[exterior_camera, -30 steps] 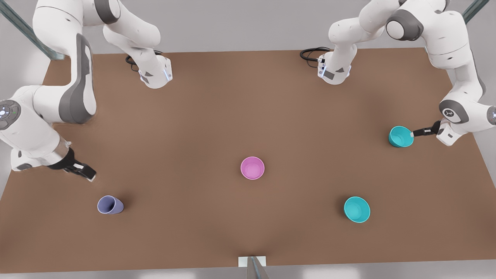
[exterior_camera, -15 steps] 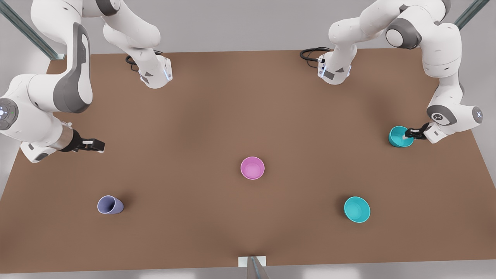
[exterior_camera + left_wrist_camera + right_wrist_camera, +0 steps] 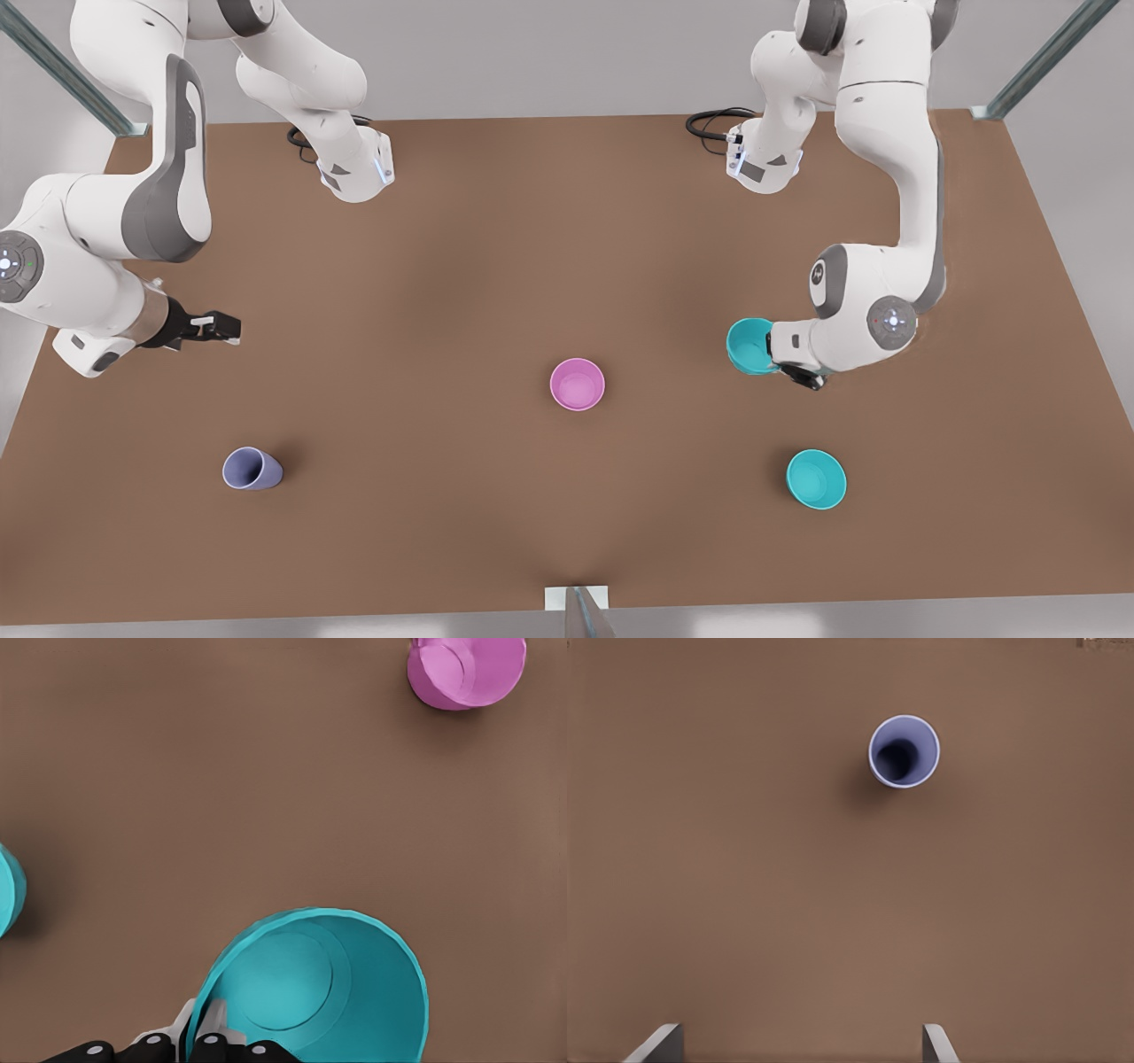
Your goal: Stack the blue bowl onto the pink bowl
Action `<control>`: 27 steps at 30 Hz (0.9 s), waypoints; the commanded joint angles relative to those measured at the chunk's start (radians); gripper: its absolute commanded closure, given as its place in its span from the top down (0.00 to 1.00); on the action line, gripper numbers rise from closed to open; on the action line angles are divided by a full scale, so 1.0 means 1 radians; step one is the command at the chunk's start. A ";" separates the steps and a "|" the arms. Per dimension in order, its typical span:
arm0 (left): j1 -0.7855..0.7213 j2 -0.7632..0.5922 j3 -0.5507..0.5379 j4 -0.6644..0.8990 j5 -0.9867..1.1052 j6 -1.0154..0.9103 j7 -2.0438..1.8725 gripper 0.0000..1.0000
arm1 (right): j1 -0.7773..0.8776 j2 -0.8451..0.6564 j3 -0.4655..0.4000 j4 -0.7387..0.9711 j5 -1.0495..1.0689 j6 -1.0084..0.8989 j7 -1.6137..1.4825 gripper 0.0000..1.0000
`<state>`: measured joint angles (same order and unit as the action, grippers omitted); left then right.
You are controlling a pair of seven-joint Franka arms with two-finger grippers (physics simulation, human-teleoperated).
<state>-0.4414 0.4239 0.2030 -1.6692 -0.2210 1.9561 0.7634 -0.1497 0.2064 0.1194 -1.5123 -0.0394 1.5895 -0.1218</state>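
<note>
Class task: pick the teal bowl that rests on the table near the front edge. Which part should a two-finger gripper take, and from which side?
Grip the rim wall of the spare teal bowl, coming from above: one finger inside, one outside. It sits upright and open, so its thin rim fits between the fingers. The left gripper holds the blue bowl the same way.

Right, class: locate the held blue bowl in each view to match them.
Front view: the blue bowl is toward the front view's right of the pink bowl.
Left wrist view: the blue bowl close up, left gripper shut on its rim; the pink bowl is the shared landmark.
Right wrist view: the waiting right gripper, open, faces the lavender cup instead.
</note>
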 commanded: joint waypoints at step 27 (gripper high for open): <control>-0.154 0.543 -0.175 0.654 -0.074 -0.128 -1.626 0.21 | -0.005 -0.012 0.000 -0.026 0.006 0.023 -0.108 1.00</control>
<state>-0.5941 0.9674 0.0282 -1.0157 -0.2917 1.8219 -0.4882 -0.1540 0.1952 0.1194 -1.5390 -0.0339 1.6072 -0.2055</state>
